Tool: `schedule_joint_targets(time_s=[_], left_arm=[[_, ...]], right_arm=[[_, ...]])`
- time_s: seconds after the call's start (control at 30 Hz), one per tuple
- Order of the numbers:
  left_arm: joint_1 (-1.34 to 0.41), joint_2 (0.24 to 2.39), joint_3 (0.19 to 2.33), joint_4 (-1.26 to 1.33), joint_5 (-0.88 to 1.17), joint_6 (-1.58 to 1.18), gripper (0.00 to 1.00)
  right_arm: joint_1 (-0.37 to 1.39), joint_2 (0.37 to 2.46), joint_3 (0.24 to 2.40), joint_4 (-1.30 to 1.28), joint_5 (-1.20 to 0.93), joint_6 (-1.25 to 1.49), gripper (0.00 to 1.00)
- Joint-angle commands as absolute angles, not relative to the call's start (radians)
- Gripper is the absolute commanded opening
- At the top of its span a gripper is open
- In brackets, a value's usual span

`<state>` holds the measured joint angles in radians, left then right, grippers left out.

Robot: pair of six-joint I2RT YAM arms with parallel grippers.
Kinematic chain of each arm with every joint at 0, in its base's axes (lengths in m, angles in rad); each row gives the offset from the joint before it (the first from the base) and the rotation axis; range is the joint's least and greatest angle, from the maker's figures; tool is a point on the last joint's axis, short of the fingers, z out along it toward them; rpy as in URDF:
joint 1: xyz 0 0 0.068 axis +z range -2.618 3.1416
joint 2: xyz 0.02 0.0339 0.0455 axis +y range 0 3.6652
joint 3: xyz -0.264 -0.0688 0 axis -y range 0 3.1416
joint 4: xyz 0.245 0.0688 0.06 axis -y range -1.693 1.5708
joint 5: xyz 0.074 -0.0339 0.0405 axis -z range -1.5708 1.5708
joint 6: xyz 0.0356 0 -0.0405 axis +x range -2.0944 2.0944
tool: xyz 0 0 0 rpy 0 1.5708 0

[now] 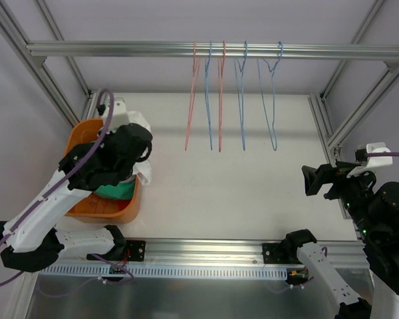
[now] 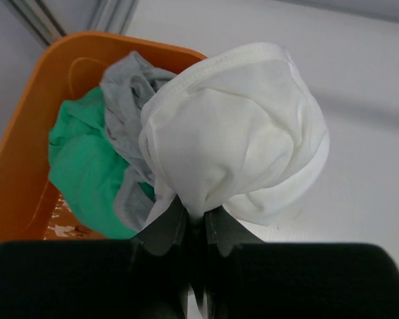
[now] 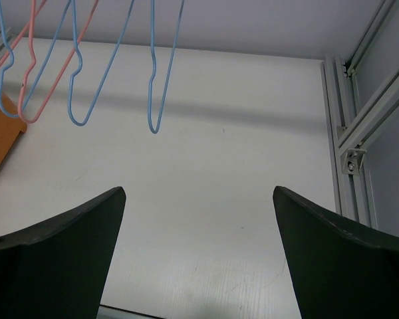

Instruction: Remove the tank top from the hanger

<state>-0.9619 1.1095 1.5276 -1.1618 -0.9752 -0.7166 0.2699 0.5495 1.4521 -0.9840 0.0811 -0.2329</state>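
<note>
**Item:** white tank top (image 2: pixel 239 133), bunched into a ball and pinched at its lower folds by the left gripper (image 2: pixel 194 209), whose jaws stand narrow, clamped on the cloth

**Location:** above the orange bin (image 2: pixel 26 133) at the left edge of the table (image 1: pixel 239 179), over the side of the bin that faces the table's middle; part of the cloth overhangs bare table beside it

**Bin contents:** one green garment (image 2: pixel 86 166) and one grey garment (image 2: pixel 123 93), both crumpled inside

**Hangers:** pink hangers (image 1: pixel 220 143) and blue hangers (image 1: pixel 274 143), thin wire, on the rail (image 1: pixel 120 48) above the far edge of the table; every one is bare

**Other arm:** right gripper (image 3: pixel 198 193), jaws wide apart, holding nothing, near the right edge of the table, well apart from the hangers

**Status, as judged:** the removal itself looks done, since the tank top is off and clear of the hangers. Most likely left to do: release the garment into the bin or onto the table
</note>
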Motion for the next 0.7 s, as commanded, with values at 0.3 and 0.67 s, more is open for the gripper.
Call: schedule_joint_targets(time_s=[0.3,0.67], left_arm=[[-0.263,1.082,1.461,-1.089,-0.647,-0.557,0.0],[0.039,1.005,1.002,-0.887,-0.419,-0.65,0.0]], right_arm=[[0.267,0.574,1.413,-0.914,0.028,-0.219,1.0],[0.267,0.575,1.345,-0.871,-0.047,-0.206,0.99]])
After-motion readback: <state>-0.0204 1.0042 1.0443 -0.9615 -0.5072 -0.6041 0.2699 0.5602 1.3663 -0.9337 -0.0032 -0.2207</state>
